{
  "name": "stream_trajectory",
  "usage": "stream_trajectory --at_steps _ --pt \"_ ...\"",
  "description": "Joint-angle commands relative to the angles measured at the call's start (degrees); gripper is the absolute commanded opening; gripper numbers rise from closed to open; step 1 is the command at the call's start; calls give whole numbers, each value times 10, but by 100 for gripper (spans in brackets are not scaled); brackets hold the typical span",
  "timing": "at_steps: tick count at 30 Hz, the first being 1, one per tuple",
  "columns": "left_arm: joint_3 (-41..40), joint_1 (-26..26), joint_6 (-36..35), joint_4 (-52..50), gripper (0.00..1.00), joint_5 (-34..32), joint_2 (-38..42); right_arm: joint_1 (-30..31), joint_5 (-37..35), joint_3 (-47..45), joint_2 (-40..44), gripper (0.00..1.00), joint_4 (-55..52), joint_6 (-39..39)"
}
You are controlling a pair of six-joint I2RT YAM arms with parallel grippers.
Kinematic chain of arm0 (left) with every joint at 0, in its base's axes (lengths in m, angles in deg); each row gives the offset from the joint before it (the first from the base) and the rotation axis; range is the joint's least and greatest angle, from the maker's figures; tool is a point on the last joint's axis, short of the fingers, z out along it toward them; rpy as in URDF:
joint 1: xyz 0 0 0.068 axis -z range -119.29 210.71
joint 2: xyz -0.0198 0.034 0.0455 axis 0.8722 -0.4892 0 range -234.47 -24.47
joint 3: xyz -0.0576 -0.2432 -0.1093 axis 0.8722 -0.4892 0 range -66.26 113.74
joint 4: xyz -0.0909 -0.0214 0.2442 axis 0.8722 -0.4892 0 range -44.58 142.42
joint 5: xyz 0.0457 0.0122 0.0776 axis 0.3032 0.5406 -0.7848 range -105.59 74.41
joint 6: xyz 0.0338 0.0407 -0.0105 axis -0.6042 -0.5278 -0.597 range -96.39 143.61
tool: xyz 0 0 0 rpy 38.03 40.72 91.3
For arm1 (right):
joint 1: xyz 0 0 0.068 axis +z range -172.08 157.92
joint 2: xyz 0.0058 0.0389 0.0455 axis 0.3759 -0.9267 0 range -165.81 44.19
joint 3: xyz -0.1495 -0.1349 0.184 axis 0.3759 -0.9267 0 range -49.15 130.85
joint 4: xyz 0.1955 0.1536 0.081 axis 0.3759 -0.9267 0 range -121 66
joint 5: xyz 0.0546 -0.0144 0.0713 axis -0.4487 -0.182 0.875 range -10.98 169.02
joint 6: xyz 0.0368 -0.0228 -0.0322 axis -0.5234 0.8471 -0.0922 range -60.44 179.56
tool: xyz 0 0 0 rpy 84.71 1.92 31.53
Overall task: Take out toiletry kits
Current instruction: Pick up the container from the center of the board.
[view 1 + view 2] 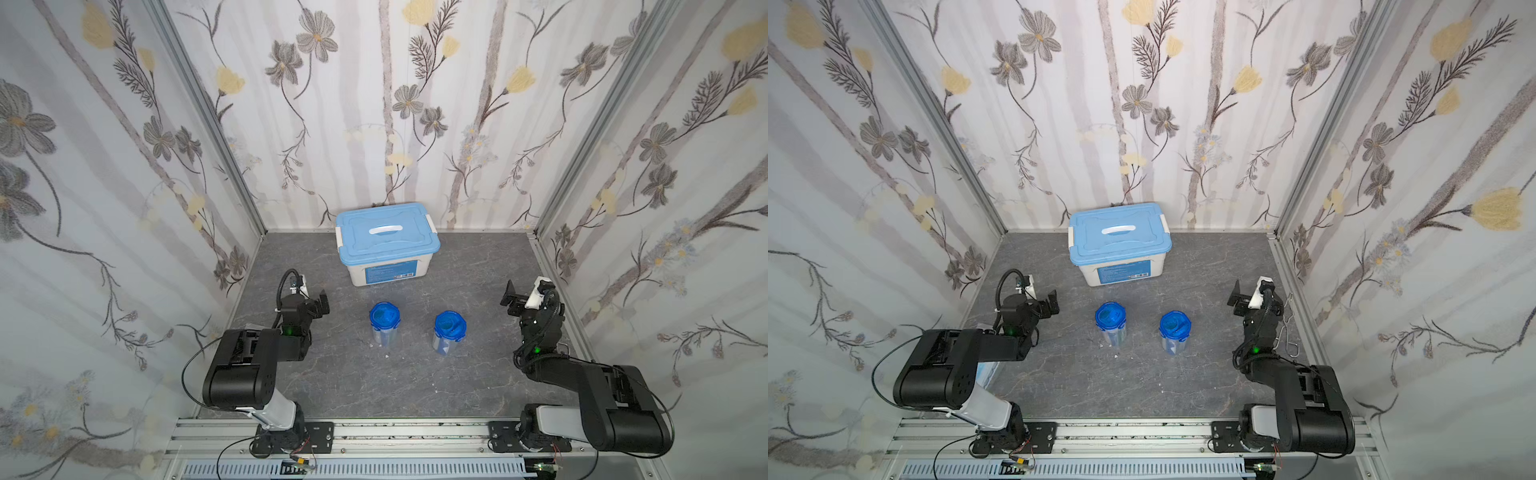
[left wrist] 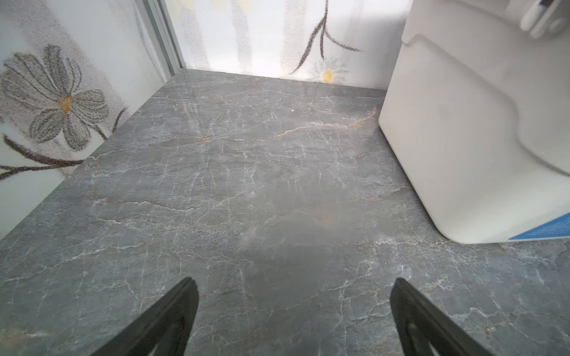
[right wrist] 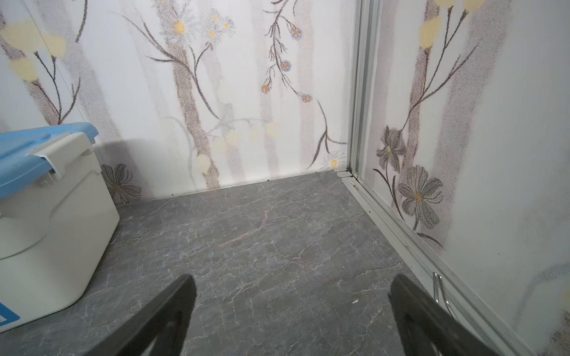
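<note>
Toiletry kits: 9 o'clock cup (image 1: 383, 337) and 3 o'clock cup (image 1: 444, 343) stand sealed at bench (image 1: 374, 386) centre; left gripper (image 1: 322, 304) and right gripper (image 1: 509, 297) gape wide, empty; advisably, left steadies the 9 o'clock cup while right lifts its lid (image 1: 384, 316) squarely.

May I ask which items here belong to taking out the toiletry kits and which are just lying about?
Job: left blue-lidded cup; right blue-lidded cup.
Lying about: white box with blue lid; pale bag under left arm.
</note>
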Motion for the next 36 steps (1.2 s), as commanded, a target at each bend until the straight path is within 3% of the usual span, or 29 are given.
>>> stream_trajectory --at_steps 1,27,30,33,36 --pt "3 0 -1 10 100 3 0 1 4 4 0 100 7 0" --pt "2 0 1 13 100 -6 3 0 4 6 3 100 5 0" --pt "0 9 11 -31 100 -66 64 0 -3 57 50 99 -127 -7" --pt "29 33 31 -157 100 -152 172 1 -1 110 108 95 -287 -32" --pt "74 43 85 -295 100 -127 283 1 49 110 174 95 -353 -67"
